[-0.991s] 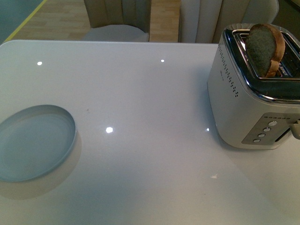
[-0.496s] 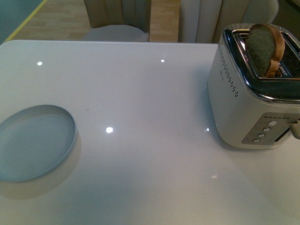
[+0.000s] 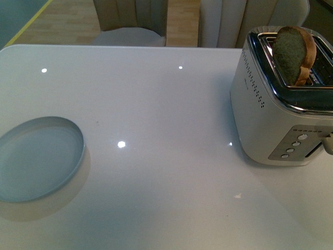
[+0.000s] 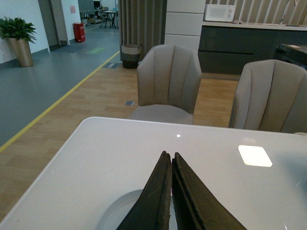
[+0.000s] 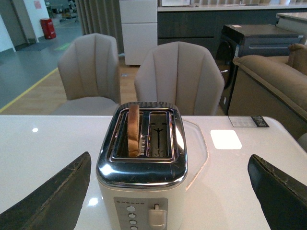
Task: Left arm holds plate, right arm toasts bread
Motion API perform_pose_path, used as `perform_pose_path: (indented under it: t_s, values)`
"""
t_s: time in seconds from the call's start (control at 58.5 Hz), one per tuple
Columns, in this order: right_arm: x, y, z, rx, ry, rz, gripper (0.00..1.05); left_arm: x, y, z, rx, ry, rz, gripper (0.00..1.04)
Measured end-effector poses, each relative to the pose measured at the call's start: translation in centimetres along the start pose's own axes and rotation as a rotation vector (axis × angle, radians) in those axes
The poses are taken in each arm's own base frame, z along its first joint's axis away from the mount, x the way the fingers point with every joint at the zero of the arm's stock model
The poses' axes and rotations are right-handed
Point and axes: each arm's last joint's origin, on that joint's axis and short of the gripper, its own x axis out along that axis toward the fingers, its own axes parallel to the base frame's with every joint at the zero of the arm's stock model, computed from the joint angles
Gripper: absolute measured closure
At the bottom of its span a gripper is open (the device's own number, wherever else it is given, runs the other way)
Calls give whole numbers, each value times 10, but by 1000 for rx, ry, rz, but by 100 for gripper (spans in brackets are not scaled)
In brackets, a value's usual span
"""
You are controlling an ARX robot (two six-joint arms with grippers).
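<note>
White tabletop (image 3: 166,130): my right gripper (image 5: 172,196) hangs spread wide before the toaster (image 3: 283,104) at the table's right edge, where the bread (image 3: 294,54) stands upright in one slot. Near the left edge sits the plate (image 3: 36,159); above it, my left gripper (image 4: 170,196) is pressed together, holding nothing.

You are in an open-plan showroom or office kitchenette. A white table (image 4: 96,158) faces upholstered chairs (image 4: 169,81), dark cabinets carrying a microwave (image 4: 219,12), a potted plant (image 4: 19,40), a sofa (image 5: 276,81), and yellow floor tape (image 4: 53,108).
</note>
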Motion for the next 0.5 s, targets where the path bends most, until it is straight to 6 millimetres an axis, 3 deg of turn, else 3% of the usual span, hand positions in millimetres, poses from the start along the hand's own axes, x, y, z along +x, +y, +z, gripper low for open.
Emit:
perform_pose_path:
  t_s: [0.205,0.359,0.496]
  values:
    - [0,0,0,0,0,0,9,0,0,0,0,0,0,100]
    - [0,0,0,0,0,0,9,0,0,0,0,0,0,57]
    - [0,0,0,0,0,0,9,0,0,0,0,0,0,30]
